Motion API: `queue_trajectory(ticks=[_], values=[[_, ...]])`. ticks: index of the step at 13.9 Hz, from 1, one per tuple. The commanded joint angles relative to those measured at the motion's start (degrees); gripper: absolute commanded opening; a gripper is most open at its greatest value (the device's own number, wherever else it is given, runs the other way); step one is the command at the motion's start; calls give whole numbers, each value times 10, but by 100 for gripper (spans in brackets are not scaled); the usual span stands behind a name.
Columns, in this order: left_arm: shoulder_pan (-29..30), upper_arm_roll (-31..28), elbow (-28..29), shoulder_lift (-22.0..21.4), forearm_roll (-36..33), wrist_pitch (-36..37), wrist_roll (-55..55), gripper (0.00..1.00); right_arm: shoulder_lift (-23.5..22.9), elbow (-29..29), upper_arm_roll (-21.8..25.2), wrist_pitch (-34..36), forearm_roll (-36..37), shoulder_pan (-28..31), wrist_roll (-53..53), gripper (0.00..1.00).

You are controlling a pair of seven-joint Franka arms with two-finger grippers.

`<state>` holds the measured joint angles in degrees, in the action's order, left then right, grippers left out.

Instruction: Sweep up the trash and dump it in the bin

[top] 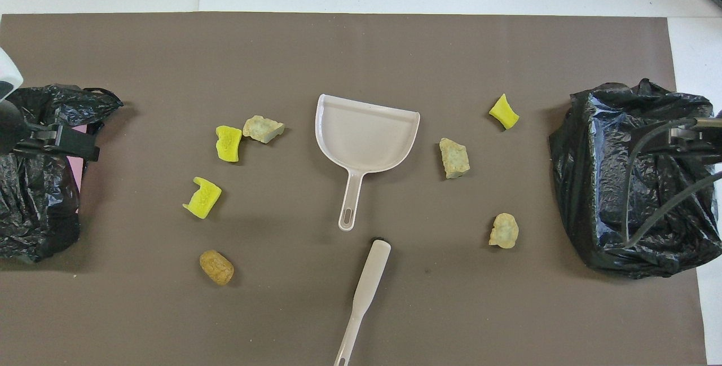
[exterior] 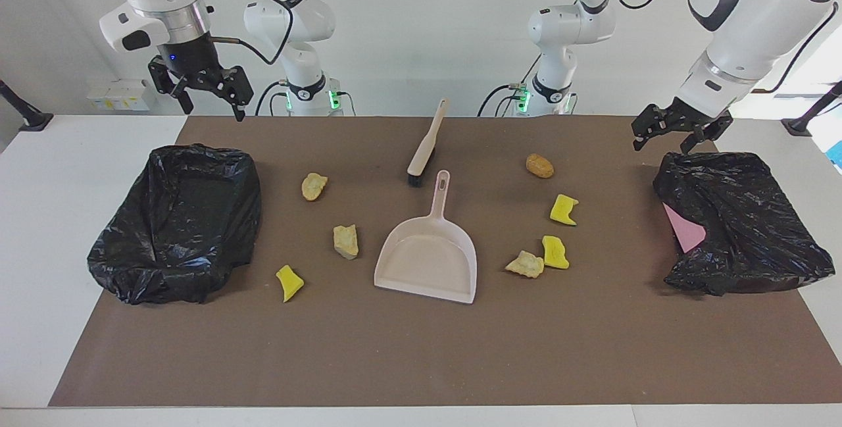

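No readable text, label, brand, number or sign anywhere
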<state>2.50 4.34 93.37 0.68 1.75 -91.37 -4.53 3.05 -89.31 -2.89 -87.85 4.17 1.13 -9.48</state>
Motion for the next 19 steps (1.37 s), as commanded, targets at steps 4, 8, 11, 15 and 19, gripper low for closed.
queue_trajectory(ticks=[4,8,11,15,19], values=[[-3,-1,4,-6,8,20,0,100,4,-3,-4,3,-3,9,16,100],[-8,0,47,-30,9,8,-4,100,4,-2,-4,4,-3,8,16,100],[-30,2,86,-41,12,-11,-3,100,4,-3,-4,5,-3,9,15,100],[-79,2,159,-61,37,-69,-2,100,4,-2,-4,5,-3,15,15,100],[-146,2,201,-60,51,-116,9,100,4,-4,-4,-5,-3,14,16,100]])
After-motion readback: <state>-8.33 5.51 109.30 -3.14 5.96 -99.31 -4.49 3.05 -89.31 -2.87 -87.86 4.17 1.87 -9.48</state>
